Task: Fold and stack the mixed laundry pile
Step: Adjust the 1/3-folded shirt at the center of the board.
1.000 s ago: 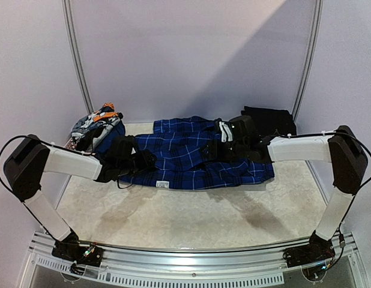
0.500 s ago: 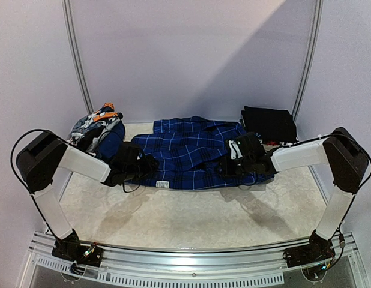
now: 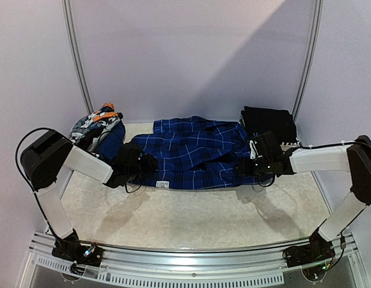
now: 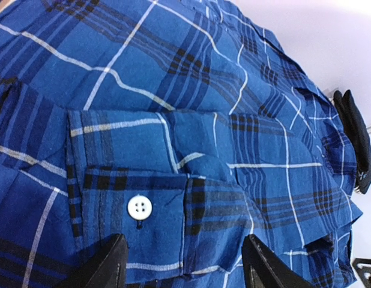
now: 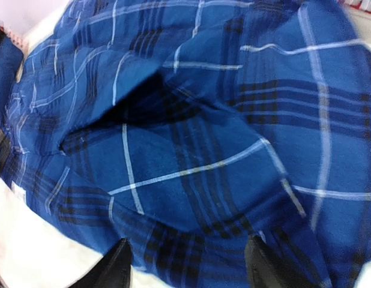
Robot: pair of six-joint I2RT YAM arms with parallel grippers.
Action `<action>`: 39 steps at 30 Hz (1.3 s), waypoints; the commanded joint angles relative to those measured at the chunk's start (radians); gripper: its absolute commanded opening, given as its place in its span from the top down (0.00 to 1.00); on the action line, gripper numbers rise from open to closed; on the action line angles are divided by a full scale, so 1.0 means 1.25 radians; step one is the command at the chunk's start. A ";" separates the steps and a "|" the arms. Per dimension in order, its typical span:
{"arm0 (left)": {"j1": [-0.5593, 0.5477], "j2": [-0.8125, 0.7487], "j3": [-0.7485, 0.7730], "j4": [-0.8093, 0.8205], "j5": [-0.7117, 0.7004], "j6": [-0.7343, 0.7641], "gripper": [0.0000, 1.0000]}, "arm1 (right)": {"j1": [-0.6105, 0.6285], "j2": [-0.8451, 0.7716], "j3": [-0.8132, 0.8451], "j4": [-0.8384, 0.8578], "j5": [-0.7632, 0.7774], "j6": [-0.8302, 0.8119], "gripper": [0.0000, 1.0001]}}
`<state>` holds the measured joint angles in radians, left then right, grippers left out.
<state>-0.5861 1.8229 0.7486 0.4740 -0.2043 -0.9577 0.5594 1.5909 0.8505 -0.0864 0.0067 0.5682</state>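
Left claw (image 4: pixel 185 267) sits spread open over the left edge of the blue plaid shirt (image 3: pixel 191 151), near a white button (image 4: pixel 139 207), and the right claw (image 5: pixel 187 267) is open too over its right edge. Shirt's spread across the back of the table (image 3: pixel 191 222), between the patterned pile (image 3: pixel 92 127) on the left and folded black trousers (image 3: pixel 268 123) on the right.

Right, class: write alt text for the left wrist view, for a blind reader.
A blue plaid shirt fills the frame, a white button on its pocket flap. The left gripper shows two dark fingertips apart at the bottom edge; black clothing lies far right.
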 commanded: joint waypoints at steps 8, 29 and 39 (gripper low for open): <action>0.009 0.051 -0.013 0.098 -0.034 0.004 0.36 | -0.129 -0.248 -0.196 -0.084 -0.059 0.122 0.05; 0.021 0.101 -0.086 0.223 -0.027 -0.001 0.48 | -0.202 -0.169 -0.237 0.028 -0.268 0.107 0.39; 0.020 0.123 -0.111 0.250 -0.037 0.007 0.49 | -0.211 -0.126 -0.219 0.042 -0.263 0.099 0.63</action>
<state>-0.5709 1.9327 0.6407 0.8040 -0.2371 -0.9581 0.3088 1.4162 0.5617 -0.0566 -0.3199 0.6998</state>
